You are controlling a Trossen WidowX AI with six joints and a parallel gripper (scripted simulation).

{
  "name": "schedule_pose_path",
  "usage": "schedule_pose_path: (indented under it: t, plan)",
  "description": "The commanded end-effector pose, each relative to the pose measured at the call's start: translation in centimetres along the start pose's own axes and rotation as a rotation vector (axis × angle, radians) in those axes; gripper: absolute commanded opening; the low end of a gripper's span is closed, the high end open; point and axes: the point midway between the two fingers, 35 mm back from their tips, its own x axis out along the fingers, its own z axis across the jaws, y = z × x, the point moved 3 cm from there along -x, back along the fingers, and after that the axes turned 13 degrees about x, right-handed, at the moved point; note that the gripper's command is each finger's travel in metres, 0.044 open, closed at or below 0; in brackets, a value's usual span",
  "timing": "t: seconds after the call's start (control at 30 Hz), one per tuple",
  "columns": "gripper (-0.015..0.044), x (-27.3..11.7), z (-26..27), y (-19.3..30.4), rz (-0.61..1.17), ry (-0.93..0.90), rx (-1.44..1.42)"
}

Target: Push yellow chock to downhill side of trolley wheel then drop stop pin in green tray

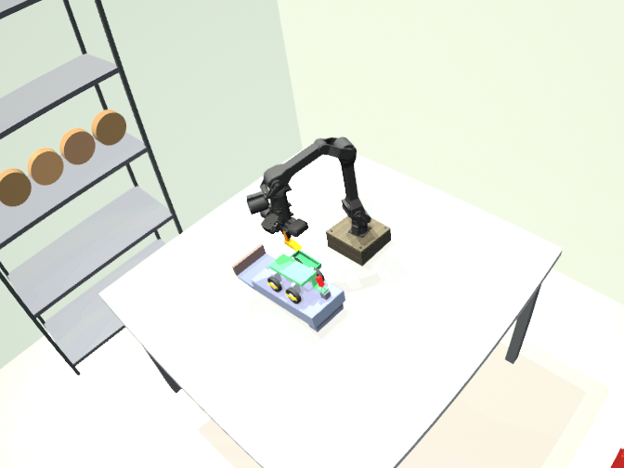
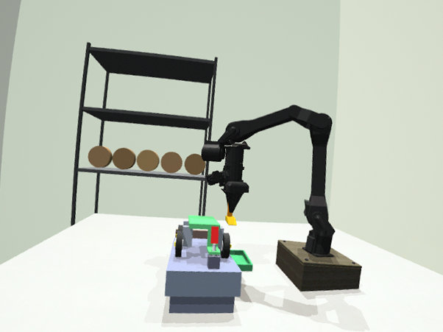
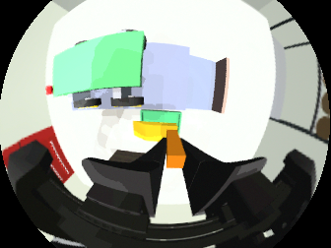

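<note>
My gripper [image 1: 286, 235] [image 2: 230, 209] [image 3: 171, 141] is shut on the orange handle of the yellow chock [image 1: 292, 244] [image 2: 230, 220] [image 3: 149, 130]. The chock hangs in the air on the robot-base side of the ramp [image 1: 330, 303] [image 2: 201, 280] [image 3: 167, 74]; its rubber base is not clearly visible. The trolley [image 1: 294, 270] [image 2: 203, 221] [image 3: 105, 64] stands on the ramp, with its green top and black wheels showing. The red-headed stop pin [image 1: 319, 280] [image 2: 214, 235] [image 3: 49, 90] is upright at its uphill end. The green tray [image 1: 306, 258] [image 2: 241, 258] [image 3: 161, 116] lies beside the ramp.
A brown end board [image 1: 249, 259] [image 2: 200, 233] [image 3: 220, 86] stands at the ramp's low end. The arm's wooden base block [image 1: 350, 249] [image 2: 323, 273] stands beyond the tray. A shelf rack [image 1: 85, 146] [image 2: 145, 116] is behind the table.
</note>
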Motion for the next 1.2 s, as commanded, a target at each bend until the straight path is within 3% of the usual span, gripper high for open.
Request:
schedule_pose_path:
  t: [0.0,0.37,1.17]
  plan:
    - [0.0,0.0,-1.5,-0.9,-0.005,0.007,-0.002]
    - [0.0,0.0,-3.5,-1.8,0.019,-0.097,-0.003]
    - [0.0,2.0,-3.0,-4.5,0.017,-0.097,-0.003]
